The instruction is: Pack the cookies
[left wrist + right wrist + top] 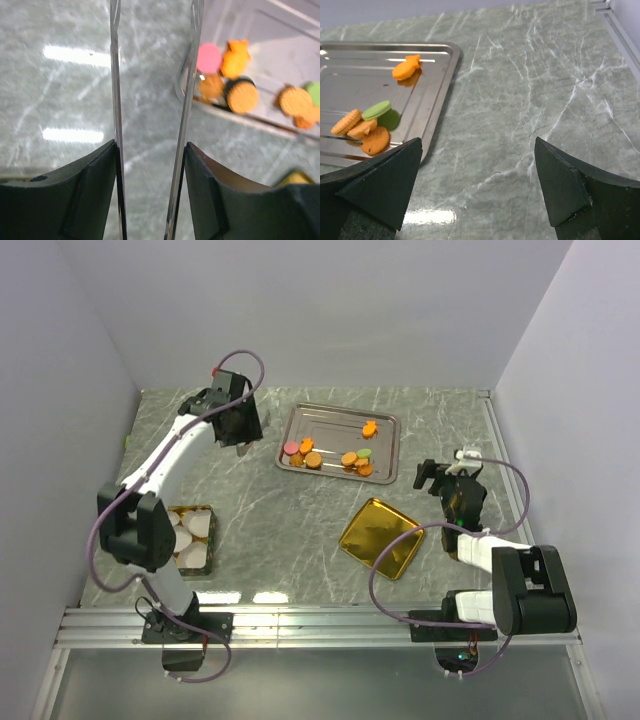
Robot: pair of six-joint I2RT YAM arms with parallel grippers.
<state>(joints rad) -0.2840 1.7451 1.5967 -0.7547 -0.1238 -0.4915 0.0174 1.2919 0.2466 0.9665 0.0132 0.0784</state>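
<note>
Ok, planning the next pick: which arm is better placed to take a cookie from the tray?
Left, probably. The left gripper hangs open at the tray's left end, the pink cookie just beside it. The right gripper, open too, faces bare table off the tray's right side.

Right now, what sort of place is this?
Probably a robot test cell, not a kitchen: bare white walls box in a marble-look table, and two arms are bolted to a metal rail.

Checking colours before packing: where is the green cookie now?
In the top view, the green cookie lies in the steel tray at the far middle of the table, in its right half, beside a cluster of orange cookies.
</note>
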